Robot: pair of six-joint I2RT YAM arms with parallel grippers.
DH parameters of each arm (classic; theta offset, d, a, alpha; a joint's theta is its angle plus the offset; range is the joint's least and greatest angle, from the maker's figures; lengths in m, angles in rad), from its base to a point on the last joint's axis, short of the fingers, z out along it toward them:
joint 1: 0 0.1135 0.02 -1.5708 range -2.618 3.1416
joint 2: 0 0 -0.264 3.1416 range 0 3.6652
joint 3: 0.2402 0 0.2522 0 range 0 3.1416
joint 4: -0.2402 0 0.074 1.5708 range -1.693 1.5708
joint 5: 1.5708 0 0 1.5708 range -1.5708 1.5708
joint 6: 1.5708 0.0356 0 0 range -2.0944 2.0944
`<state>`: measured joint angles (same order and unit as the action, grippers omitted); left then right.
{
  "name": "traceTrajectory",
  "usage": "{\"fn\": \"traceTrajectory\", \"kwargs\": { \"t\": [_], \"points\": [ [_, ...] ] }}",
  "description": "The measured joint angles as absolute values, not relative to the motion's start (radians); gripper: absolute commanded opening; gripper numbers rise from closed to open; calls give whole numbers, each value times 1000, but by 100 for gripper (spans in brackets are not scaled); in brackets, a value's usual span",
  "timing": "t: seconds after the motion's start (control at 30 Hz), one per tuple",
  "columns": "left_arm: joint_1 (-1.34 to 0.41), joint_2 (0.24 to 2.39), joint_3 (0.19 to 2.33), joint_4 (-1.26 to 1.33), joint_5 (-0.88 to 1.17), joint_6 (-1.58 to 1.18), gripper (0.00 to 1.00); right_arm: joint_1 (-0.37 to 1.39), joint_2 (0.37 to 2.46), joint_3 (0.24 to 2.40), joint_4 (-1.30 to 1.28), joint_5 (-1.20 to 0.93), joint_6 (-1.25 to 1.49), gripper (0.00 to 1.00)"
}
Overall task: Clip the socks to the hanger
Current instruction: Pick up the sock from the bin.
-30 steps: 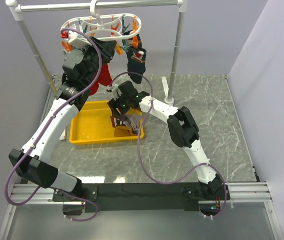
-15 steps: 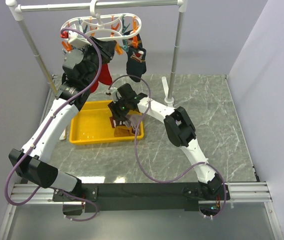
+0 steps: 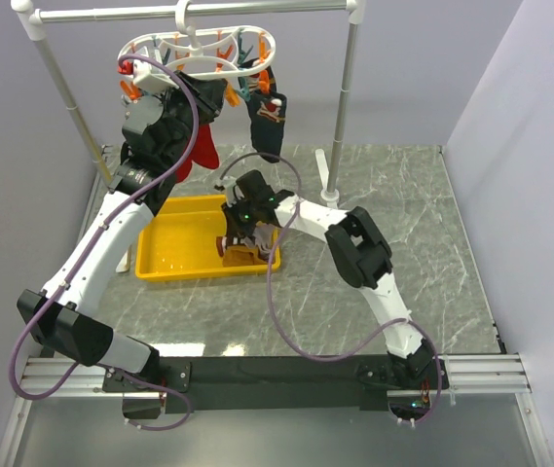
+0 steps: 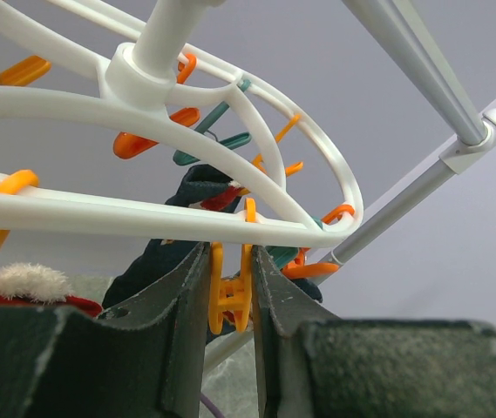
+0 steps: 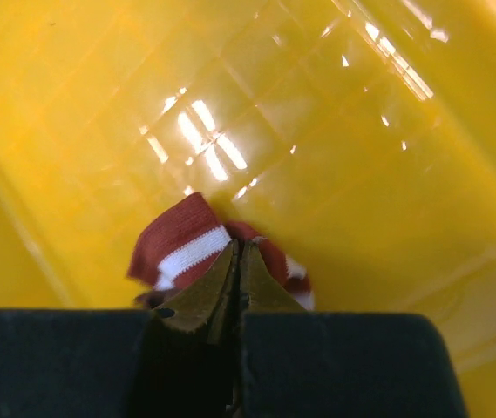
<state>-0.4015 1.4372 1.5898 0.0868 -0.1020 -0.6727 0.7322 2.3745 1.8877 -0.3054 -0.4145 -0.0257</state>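
- hanger (image 4: 125, 212): white ring frame, plain.
- orange clothespin (image 4: 230, 300): solid orange, as most of the others are; teal clothespins (image 4: 211, 150) fewer.
- striped sock (image 5: 191, 244): deep red, white bands across the cuff.
- tray (image 5: 99, 104): glossy bright yellow, white glare patches.
- dark sock (image 3: 265, 122): navy-black, small red-and-white patch near the top.
- red sock (image 3: 205, 151): red with a fluffy white patch.
- surface (image 3: 403, 214): grey marble pattern, pale veins.
- cable (image 3: 272, 302): purple.
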Motion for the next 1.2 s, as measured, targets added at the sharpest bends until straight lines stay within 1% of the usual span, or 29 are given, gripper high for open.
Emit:
{"fn": "traceTrajectory", "kwargs": {
  "t": [0.13,0.23,0.37,0.5,0.6,0.73,0.93,0.97,1.0,1.1,1.13,1.2],
  "points": [
    [-401,1437,1585,94,-102,-673,27,730,2247,1728,-204,-399,54,0],
    [-400,1437,1575,105,-102,-673,27,730,2124,1628,-113,-345,108,0],
    [-400,1431,1561,111,-102,-674,27,730,1983,1539,4,-262,158,0],
    [-398,1421,1552,113,-103,-673,26,733,1887,1448,99,-198,183,0],
    [-398,1411,1542,116,-104,-673,27,744,1845,1362,137,-167,169,0],
    [-398,1401,1528,118,-103,-673,26,785,1843,1290,113,-157,118,0],
    [-397,1399,1524,123,-104,-673,27,828,1841,1235,65,-206,57,0],
    [-397,1398,1523,124,-104,-673,26,828,1841,1228,52,-215,47,1],
    [-397,1397,1521,125,-104,-673,26,826,1841,1222,40,-224,36,9],
    [-396,1394,1515,128,-104,-673,26,826,1841,1221,-1,-249,-1,24],
    [-396,1393,1513,130,-104,-673,26,826,1840,1223,-12,-257,-16,31],
    [-396,1392,1510,131,-104,-673,27,826,1840,1230,-46,-268,-53,34]
  ]
}}
